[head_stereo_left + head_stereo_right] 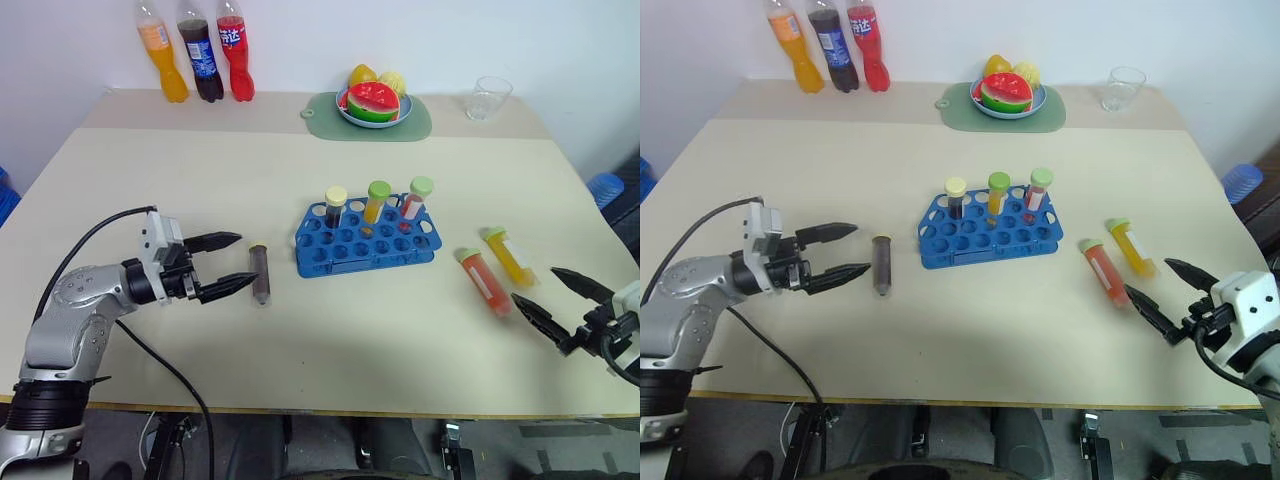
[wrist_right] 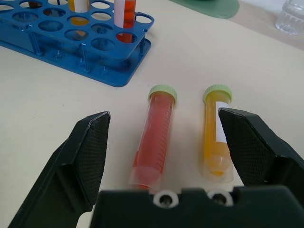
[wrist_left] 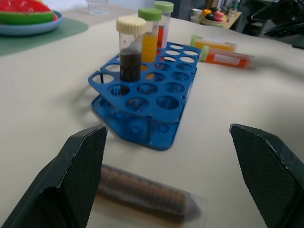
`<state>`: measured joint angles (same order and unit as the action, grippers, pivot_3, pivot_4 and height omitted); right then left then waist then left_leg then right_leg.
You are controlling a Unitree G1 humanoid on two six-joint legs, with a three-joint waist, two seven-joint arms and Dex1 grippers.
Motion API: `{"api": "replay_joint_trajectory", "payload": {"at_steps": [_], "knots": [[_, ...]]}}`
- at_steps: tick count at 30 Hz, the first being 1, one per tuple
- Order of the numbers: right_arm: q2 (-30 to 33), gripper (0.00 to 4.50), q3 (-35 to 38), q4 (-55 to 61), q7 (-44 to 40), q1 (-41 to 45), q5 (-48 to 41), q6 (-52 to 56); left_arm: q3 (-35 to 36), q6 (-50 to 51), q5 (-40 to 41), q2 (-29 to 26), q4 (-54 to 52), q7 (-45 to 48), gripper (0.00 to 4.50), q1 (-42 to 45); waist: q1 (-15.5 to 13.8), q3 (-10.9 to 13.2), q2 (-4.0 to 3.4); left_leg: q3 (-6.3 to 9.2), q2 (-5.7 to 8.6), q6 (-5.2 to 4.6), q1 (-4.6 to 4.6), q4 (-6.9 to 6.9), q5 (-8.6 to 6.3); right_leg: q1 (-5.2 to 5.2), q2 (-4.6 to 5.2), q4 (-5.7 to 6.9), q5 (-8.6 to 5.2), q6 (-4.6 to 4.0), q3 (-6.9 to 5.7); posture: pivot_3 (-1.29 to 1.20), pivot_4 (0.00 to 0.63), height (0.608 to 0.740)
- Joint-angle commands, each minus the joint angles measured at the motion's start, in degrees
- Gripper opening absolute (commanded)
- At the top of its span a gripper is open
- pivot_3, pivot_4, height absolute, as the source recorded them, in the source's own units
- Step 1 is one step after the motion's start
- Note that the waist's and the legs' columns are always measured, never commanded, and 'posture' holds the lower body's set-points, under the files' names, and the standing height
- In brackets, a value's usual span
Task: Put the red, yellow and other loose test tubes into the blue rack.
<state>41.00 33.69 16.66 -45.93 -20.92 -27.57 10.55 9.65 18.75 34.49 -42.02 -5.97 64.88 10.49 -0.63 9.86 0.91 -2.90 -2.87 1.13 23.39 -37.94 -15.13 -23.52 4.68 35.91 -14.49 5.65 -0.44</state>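
We count three loose tubes lying flat on worktop [image 1: 150, 180]: brown tube [image 1: 260, 274] left of blue rack [image 1: 366, 240]; red tube [image 1: 484, 281] and yellow tube [image 1: 509, 254] side by side to rack's right. Three more capped tubes stand upright in rack's back row. We see left tool [image 1: 228, 265] with fingers spread, empty, just beside brown tube. Right tool [image 1: 561, 300] with fingers apart, empty, near red and yellow tubes. Three soda bottles [image 1: 195, 52], one fruit plate [image 1: 374, 103], one clear cup [image 1: 488, 98] along far edge.
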Motion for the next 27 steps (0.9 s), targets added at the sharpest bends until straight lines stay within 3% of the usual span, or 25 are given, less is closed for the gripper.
{"api": "replay_joint_trajectory", "payload": {"at_steps": [1, 27], "knots": [[0.4, 4.05, 1.3, 1.7, 0.1, 1.1, -0.7, 0.0, 1.7, -0.3, 0.2, -1.2, -1.1, 0.5, 4.25, -0.1, 0.0, 0.0, 0.00, 0.00, 0.00, 0.00, 0.00, 0.00, 0.00, 0.00, 0.00, 0.00, 0.00, 0.00, 0.00, 0.00, 0.150, 0.740], [-1.4, 4.05, -1.6, 2.0, 2.9, 4.5, 2.1, -1.4, -0.6, -3.0, -1.4, 1.6, -0.9, 0.8, 4.25, 4.1, 0.0, 0.0, -0.01, -0.02, 0.01, 0.00, 0.01, 0.00, 0.00, 0.00, -0.02, -0.01, 0.00, 0.00, 0.00, 0.00, 0.150, 0.740]]}}
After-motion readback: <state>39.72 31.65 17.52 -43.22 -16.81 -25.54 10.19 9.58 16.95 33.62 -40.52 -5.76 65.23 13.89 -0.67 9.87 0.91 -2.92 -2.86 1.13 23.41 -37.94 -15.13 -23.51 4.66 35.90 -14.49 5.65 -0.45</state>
